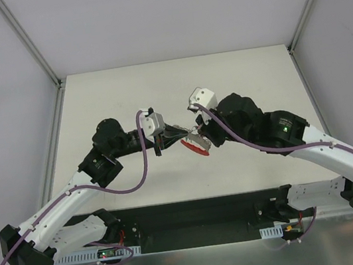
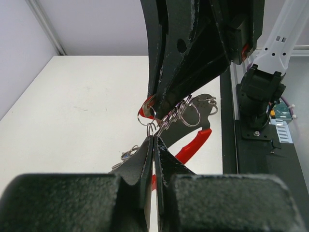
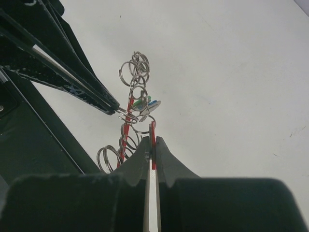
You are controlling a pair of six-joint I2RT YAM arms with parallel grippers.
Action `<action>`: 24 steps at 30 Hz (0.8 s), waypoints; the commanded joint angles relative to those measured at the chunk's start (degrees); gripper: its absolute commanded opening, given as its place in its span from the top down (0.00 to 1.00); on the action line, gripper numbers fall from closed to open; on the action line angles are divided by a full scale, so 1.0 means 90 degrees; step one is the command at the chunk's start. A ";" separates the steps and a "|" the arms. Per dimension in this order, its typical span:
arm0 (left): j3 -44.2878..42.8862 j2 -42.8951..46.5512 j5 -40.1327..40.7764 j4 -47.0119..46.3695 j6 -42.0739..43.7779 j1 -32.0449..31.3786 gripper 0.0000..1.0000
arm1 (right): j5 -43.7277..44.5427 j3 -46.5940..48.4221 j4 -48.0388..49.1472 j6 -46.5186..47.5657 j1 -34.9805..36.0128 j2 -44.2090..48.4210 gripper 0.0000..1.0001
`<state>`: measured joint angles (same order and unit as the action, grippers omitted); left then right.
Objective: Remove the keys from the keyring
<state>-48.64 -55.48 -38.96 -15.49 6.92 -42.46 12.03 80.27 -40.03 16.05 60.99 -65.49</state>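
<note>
Both grippers meet above the table's middle. My left gripper [image 1: 180, 134] is shut on a thin silvery wire ring [image 2: 151, 127] of the keyring, a chain of linked rings [image 3: 134, 72] joined to a red curved band [image 1: 195, 147]. The band hangs below the rings [image 2: 193, 146]. My right gripper [image 1: 197, 134] is shut on a flat key with a red head [image 3: 153, 137], seen edge-on between its fingertips [image 3: 164, 150]. The red head also shows in the left wrist view [image 2: 143, 109]. Two tiny keys with green and blue heads [image 3: 147, 103] hang on the rings.
White table surface [image 1: 176, 85] inside a white-walled enclosure with metal corner posts [image 1: 31, 41]. A black base plate [image 1: 189, 214] lies along the near edge. The right arm's base and cabling [image 2: 260, 96] stand at the right in the left wrist view.
</note>
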 commanded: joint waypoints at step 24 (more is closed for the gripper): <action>-0.1108 -0.0339 -0.0485 0.0627 -0.0749 -0.0019 0.59 | -0.0536 0.0104 0.0336 0.1498 0.0127 0.0646 0.99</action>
<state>-54.61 -56.97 -39.53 -10.33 1.98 -42.44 6.70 78.11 -38.44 28.80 61.49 -61.01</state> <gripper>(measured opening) 0.403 0.036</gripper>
